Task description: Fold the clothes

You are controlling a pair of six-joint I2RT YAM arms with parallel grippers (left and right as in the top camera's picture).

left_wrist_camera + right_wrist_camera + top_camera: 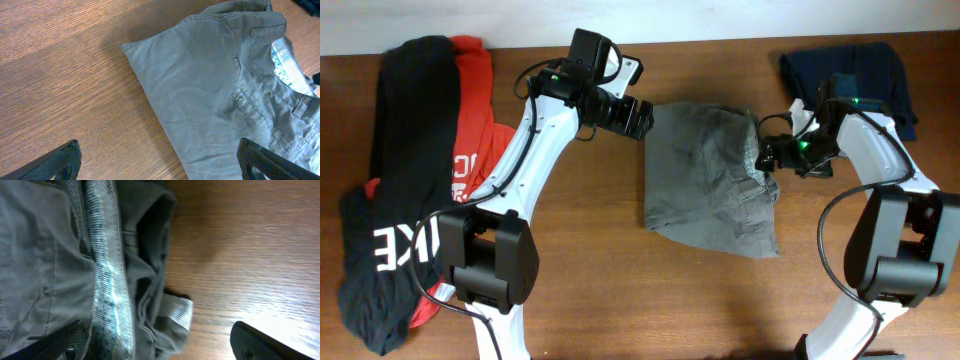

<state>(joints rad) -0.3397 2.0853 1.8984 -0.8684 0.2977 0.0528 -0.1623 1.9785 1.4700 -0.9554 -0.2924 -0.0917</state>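
The shorts (708,185) are laid on the counter (620,290), between the grippers. The left gripper (638,118) is held released, jaws spread wide, at their far left corner. The right gripper (767,157) is likewise released, with the waistband (107,280) seen just ahead of it.

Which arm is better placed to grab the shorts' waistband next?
Right, probably. The open right gripper straddles the waistband; the left gripper hovers at the shorts' opposite edge.
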